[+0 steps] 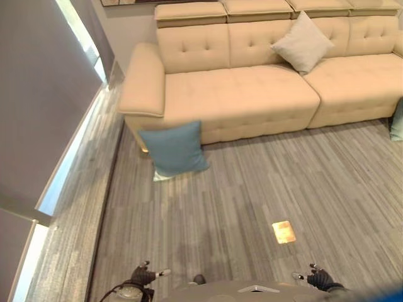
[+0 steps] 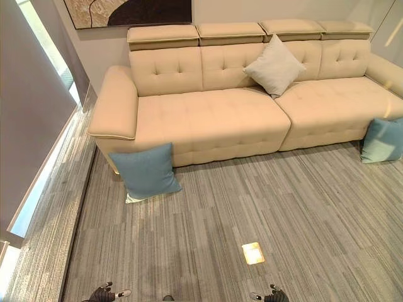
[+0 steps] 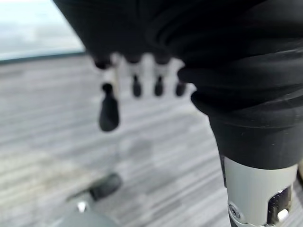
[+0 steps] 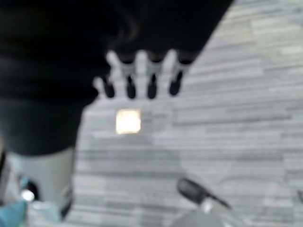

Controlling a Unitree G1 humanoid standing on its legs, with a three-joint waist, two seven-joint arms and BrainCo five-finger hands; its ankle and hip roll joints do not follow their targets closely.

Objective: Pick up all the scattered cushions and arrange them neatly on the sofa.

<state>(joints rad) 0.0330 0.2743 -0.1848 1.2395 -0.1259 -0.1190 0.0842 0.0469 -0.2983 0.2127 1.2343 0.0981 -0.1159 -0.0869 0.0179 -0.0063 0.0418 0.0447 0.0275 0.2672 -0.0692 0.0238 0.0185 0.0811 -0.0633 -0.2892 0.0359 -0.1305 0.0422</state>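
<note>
Bare floor [image 2: 252, 207] lies open from the robot to the sofa [image 2: 214, 119]; a blue cushion [image 2: 146, 173] leans against its front by the armrest; a second blue cushion [image 2: 383, 140] blocks the far right end.

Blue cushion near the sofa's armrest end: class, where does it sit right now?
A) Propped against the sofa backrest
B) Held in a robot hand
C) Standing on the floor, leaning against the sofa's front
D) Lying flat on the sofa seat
C: the blue cushion stands on the grey floor, leaning against the front of the sofa, below its armrest corner.
</note>
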